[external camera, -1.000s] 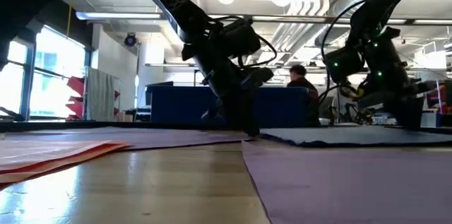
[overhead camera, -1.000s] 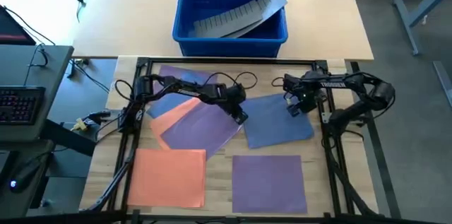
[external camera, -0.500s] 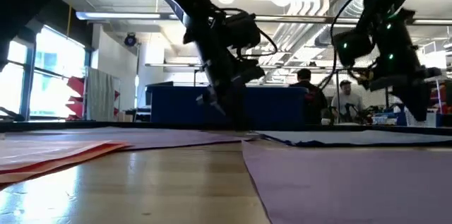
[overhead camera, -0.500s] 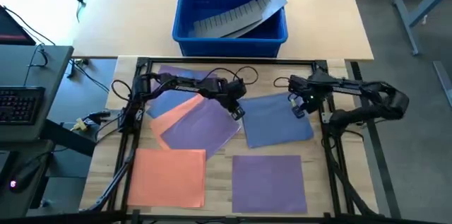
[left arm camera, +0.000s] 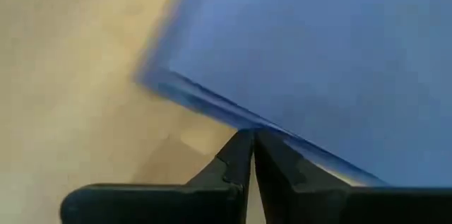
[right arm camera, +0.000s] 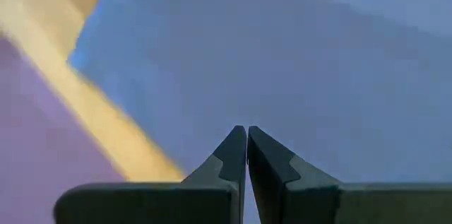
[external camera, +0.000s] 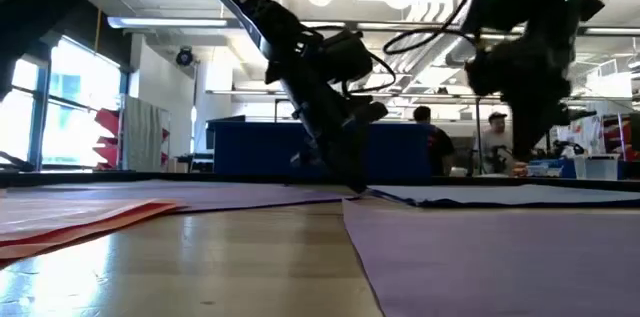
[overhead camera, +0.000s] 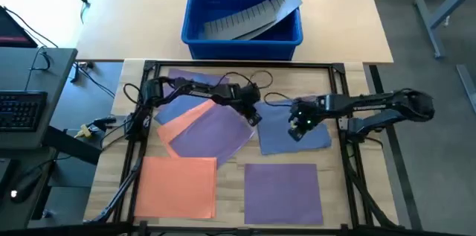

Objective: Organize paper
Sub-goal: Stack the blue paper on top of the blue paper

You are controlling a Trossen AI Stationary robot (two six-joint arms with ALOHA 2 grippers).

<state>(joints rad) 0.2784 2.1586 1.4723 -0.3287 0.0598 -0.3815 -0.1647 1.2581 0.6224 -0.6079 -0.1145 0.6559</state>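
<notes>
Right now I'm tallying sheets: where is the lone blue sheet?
In the high view the blue sheet lies right of centre, beside the purple sheet, with the left end effector at its left edge and the right end effector over it.

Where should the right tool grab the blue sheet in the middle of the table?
Probably the blue sheet's near-left corner, approached from the bare wood beside it. It lies flat, so only an edge offers purchase. The right tool hovers over that side, fingers shut.
</notes>
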